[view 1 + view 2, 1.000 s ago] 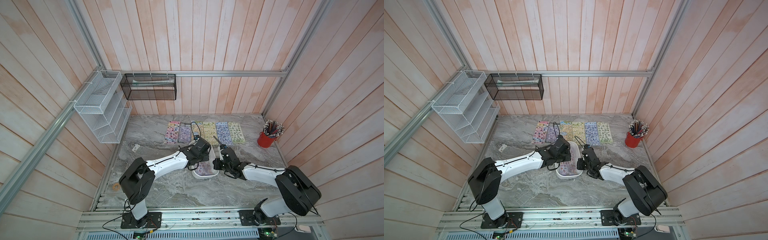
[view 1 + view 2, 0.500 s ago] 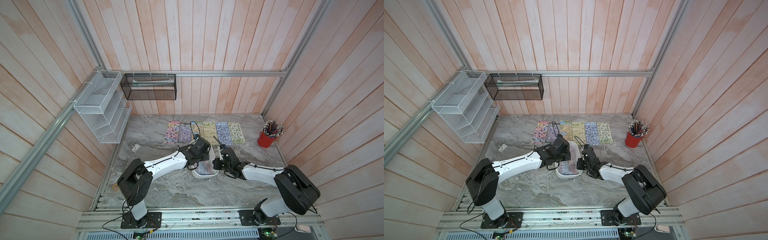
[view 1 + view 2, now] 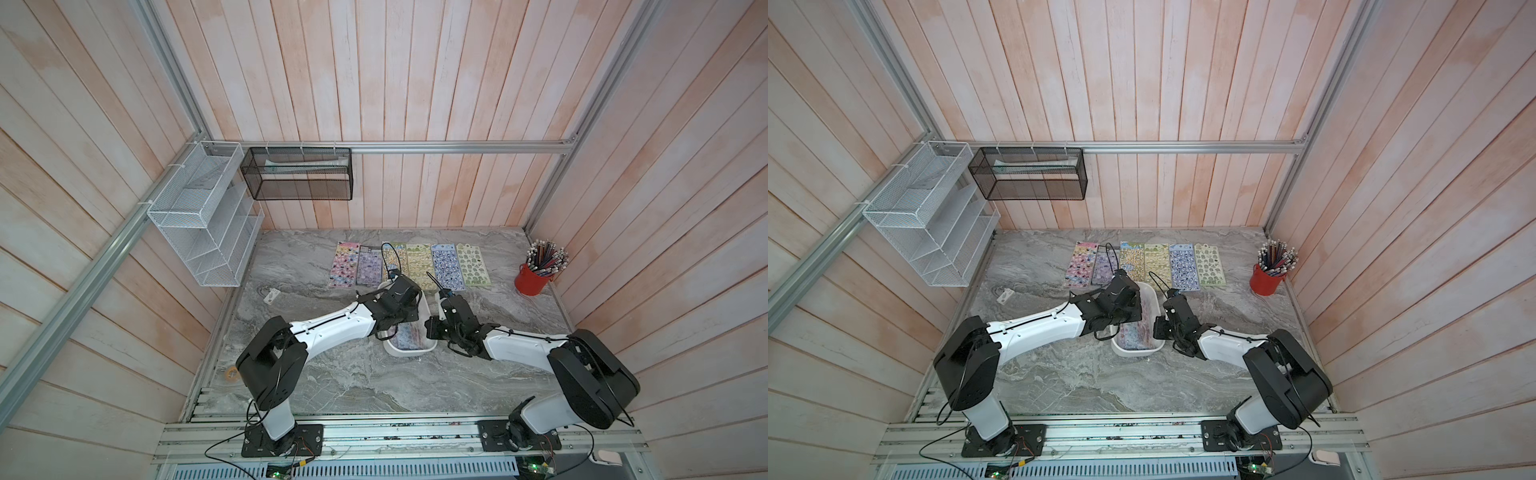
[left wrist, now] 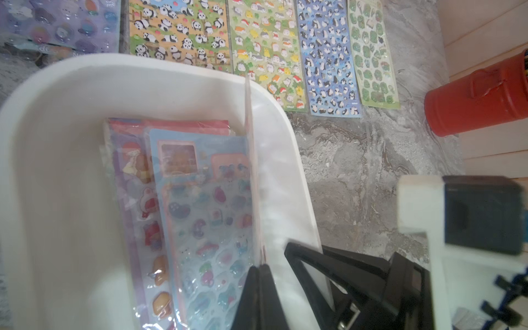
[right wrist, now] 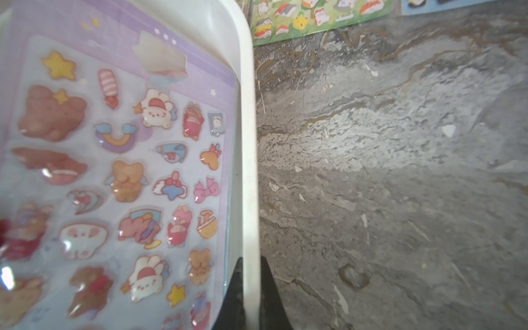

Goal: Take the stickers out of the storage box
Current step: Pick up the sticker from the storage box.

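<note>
The white storage box (image 3: 409,353) (image 3: 1133,352) stands mid-table between both arms. Several stickers (image 4: 205,217) (image 5: 128,171) lie stacked inside it, blue and purple sheets uppermost. My left gripper (image 4: 261,267) (image 3: 405,316) reaches down into the box. It is shut on the edge of one sticker sheet (image 4: 253,171), which stands on edge along the box's wall. My right gripper (image 5: 251,263) (image 3: 430,330) is shut on the box's rim (image 5: 248,143), one finger inside the wall and one outside. Several more sticker sheets (image 3: 415,266) (image 3: 1146,264) lie in a row on the table behind the box.
A red cup of pencils (image 3: 534,280) stands at the back right. A white wire-mesh rack (image 3: 203,232) and a black mesh basket (image 3: 297,174) hang on the walls at back left. A small white tag (image 3: 271,296) lies left of the box.
My left gripper's jaws have closed onto the sheet's edge inside the box. The right arm has not moved and keeps its hold on the rim.
</note>
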Controlling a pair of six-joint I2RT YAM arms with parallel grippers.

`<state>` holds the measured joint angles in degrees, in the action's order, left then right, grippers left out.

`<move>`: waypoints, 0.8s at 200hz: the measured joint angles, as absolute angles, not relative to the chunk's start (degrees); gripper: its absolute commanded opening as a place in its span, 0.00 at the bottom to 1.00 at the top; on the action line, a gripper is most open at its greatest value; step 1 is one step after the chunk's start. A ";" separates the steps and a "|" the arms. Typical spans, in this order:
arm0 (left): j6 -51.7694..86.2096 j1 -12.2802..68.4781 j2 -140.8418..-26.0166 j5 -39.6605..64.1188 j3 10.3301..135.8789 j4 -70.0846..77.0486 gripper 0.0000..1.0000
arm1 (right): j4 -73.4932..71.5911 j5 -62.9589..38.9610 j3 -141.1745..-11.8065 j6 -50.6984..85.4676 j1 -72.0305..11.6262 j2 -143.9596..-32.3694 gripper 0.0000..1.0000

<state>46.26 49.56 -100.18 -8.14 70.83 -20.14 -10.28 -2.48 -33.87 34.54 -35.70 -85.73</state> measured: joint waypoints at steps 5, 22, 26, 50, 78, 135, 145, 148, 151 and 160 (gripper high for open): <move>46.06 49.52 -100.18 -8.12 70.83 -20.14 0.00 | -10.28 -2.48 -33.87 34.54 -35.70 -85.73 0.00; 44.49 48.88 -99.42 -7.46 70.85 -20.25 0.00 | -10.26 -2.46 -33.87 34.54 -35.70 -85.73 0.00; 44.01 48.60 -99.09 -7.07 70.85 -20.34 0.00 | -10.26 -2.48 -33.87 34.54 -35.70 -85.71 0.00; 39.07 43.92 -94.70 -2.33 70.85 -19.92 0.00 | -10.20 -2.46 -33.87 34.52 -35.70 -85.62 0.00; 30.98 35.00 -89.60 4.71 72.60 -19.18 0.00 | -9.28 -2.48 -33.82 34.48 -35.77 -84.71 0.00; 14.37 17.17 -87.31 16.82 75.66 -17.54 0.00 | -5.67 -2.59 -33.67 33.34 -35.77 -81.95 0.00; 11.60 14.28 -88.16 18.04 76.07 -17.43 0.00 | -4.84 -2.63 -33.67 32.91 -35.77 -81.38 0.00; 10.79 13.54 -88.55 18.39 76.20 -17.37 0.00 | -4.58 -2.63 -33.67 32.80 -35.77 -81.19 0.00; 9.96 12.64 -88.92 18.85 76.38 -17.32 0.00 | -4.32 -2.66 -33.67 32.73 -35.77 -81.01 0.00; 7.73 10.09 -90.54 20.16 77.03 -17.08 0.00 | -3.44 -2.66 -33.67 32.47 -35.77 -80.31 0.00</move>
<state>7.73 10.09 -90.54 20.16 77.03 -17.08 -3.44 -2.66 -33.67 32.47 -35.77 -80.31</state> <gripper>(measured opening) 0.048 0.082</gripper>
